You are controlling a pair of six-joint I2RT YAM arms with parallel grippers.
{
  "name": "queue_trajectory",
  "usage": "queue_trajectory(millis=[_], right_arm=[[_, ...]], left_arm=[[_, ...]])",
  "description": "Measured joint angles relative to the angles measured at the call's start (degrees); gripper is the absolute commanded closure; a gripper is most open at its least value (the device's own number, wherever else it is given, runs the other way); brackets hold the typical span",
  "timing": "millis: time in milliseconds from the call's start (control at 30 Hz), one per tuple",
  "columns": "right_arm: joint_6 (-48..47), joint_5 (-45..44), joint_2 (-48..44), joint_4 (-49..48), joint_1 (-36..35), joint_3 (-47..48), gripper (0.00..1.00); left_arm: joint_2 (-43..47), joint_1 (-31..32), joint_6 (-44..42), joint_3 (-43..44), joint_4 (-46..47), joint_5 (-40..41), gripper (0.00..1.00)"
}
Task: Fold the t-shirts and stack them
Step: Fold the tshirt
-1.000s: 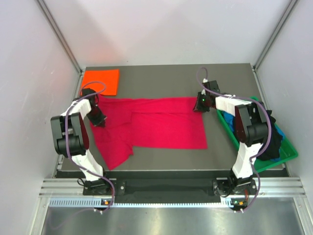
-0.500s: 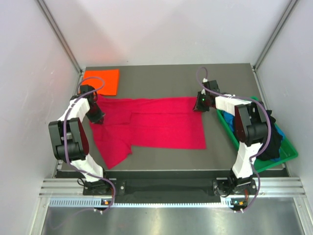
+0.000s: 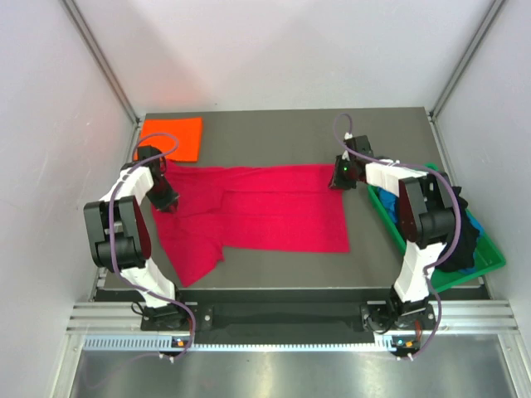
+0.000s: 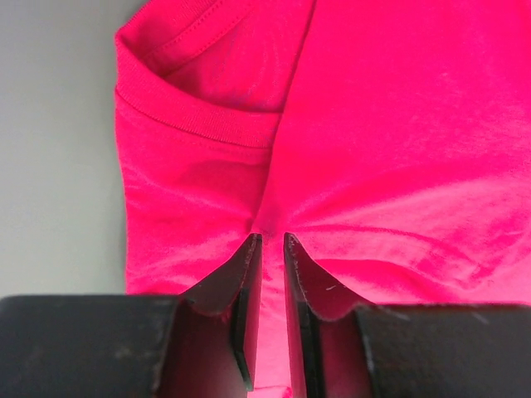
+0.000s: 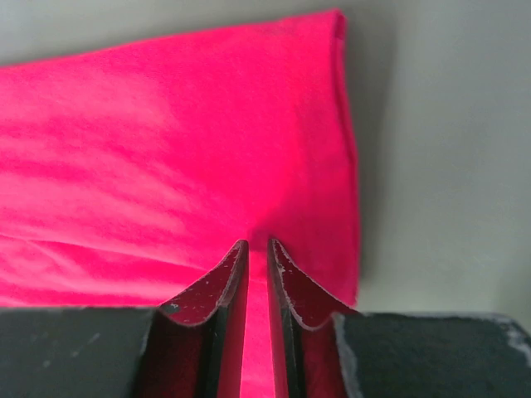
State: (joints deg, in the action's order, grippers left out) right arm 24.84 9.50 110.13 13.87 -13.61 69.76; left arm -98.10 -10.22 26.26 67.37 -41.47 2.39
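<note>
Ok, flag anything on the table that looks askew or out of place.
The crimson t-shirt lies uneven: its near-left part juts toward the front edge as a skewed, wrinkled flap, while the rest is spread flat. The folded orange t-shirt in the far-left corner looks tidy.

No text, label, brand, number or sign legible in any of the three views
</note>
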Motion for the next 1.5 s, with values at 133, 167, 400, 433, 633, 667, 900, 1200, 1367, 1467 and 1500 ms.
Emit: queue_trajectory(millis=[133,167,400,433,633,667,900,1200,1367,1467,1500], right_arm=[[-0.3,-1.2,-2.1,3.2,0.0,0.0,0.83],[-0.3,-1.4,-3.1,3.8,-0.2,-0.1,0.83],[-0.2,-2.4,-9.9,4.4,-2.2,-4.2,0.83],[-0.2,-2.5,-10.3,4.3,-2.9,-5.1,0.83],[0.6,-2.6,-10.8,4.2,-5.8,-11.7,0.84],[0.8,-2.7,-10.8,4.2,-5.9,-12.3,0.84],[1.4,-3.9,-10.8,2.9,-5.9,-12.8,0.84],[1.4,-4.5,-10.8,2.5,-5.9,-12.8,0.84],[1.4,-4.8,-10.8,2.4,-5.9,-12.8,0.84],[1.4,-4.9,-10.8,2.3,-5.9,-12.8,0.84],[1.4,-4.9,-10.8,2.2,-5.9,-12.8,0.84]], left_arm=[[-1.2,0.0,0.1,-0.5,0.7,0.0,0.78],[-1.5,0.0,0.2,-0.7,1.0,0.1,0.78],[-4.5,0.0,0.9,-1.5,3.5,0.0,0.91],[-4.5,0.0,0.9,-1.5,3.5,-0.1,0.91],[-4.4,0.0,1.0,-1.5,3.5,0.3,0.89],[-4.4,0.0,1.0,-1.5,3.5,0.3,0.92],[-4.4,0.0,0.8,-1.5,3.5,0.0,1.0],[-4.4,0.0,0.8,-1.0,3.1,0.0,0.94],[-4.3,0.0,0.8,-0.7,2.9,0.0,0.93],[-4.1,0.0,0.8,-0.5,2.6,0.0,0.91],[-4.0,0.0,0.8,-0.3,2.5,0.0,0.89]])
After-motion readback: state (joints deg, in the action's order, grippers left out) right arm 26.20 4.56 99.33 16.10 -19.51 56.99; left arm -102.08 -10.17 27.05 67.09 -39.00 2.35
